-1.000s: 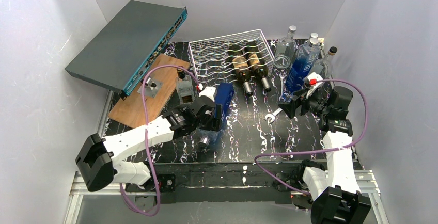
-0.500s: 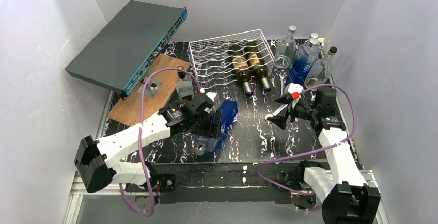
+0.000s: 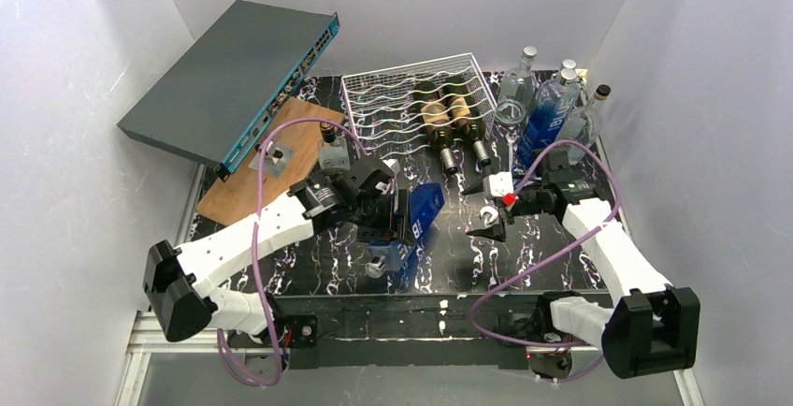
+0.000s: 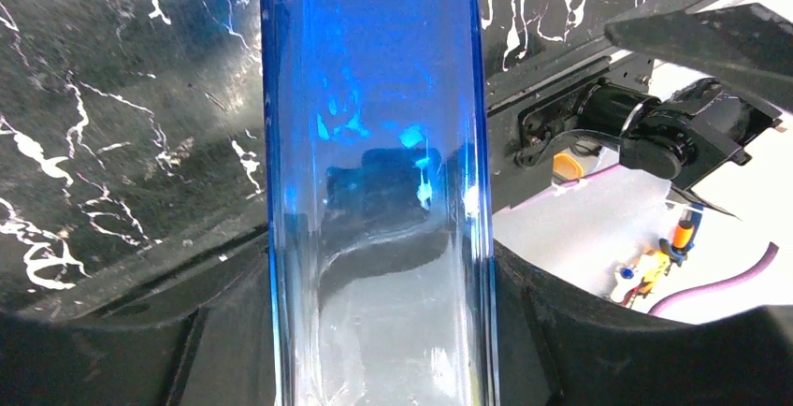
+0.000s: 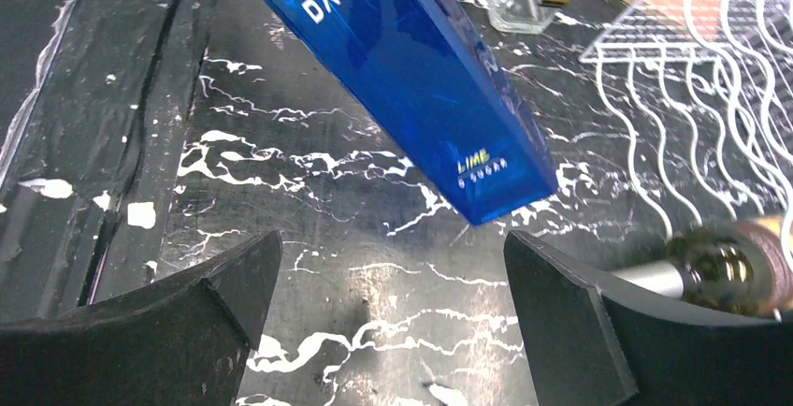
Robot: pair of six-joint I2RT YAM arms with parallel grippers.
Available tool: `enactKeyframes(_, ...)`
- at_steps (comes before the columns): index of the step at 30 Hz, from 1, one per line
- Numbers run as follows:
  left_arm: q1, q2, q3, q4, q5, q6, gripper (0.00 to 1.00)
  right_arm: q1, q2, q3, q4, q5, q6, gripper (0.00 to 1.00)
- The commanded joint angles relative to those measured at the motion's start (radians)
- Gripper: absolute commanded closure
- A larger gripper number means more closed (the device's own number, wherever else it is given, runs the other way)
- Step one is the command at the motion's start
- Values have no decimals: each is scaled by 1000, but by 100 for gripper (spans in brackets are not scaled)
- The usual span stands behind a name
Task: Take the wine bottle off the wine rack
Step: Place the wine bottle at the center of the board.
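The white wire wine rack (image 3: 397, 107) stands at the back middle, with two dark wine bottles (image 3: 432, 118) (image 3: 465, 113) lying in its right cradles, necks toward me. My left gripper (image 3: 397, 222) is shut on a blue glass bottle (image 3: 416, 217), held tilted over the table in front of the rack; the blue bottle (image 4: 374, 144) fills the left wrist view between the jaws. My right gripper (image 3: 486, 208) is open and empty, well above the table right of the blue bottle. In the right wrist view the gripper (image 5: 393, 303) faces the blue bottle (image 5: 402, 60), the rack (image 5: 729, 97) and one wine bottle's neck (image 5: 711, 270).
A grey network switch (image 3: 234, 79) leans at the back left above a wooden board (image 3: 252, 191) with a small glass bottle (image 3: 334, 155). Four clear and blue bottles (image 3: 552, 111) stand right of the rack. A small wrench (image 3: 487, 212) lies by the right gripper.
My left gripper has carried the blue bottle to the right and toward the near edge. My right arm has swung left toward the middle of the table, jaws open.
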Motion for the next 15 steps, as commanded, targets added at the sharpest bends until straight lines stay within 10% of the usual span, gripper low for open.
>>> enactKeyframes(1, -1, 16, 96, 65, 97, -64, 100, 86, 29, 60, -12, 42, -72, 2)
enactKeyframes(15, 11, 130, 183, 78, 257, -102, 100, 298, 67, 93, 61, 213, -45, 2)
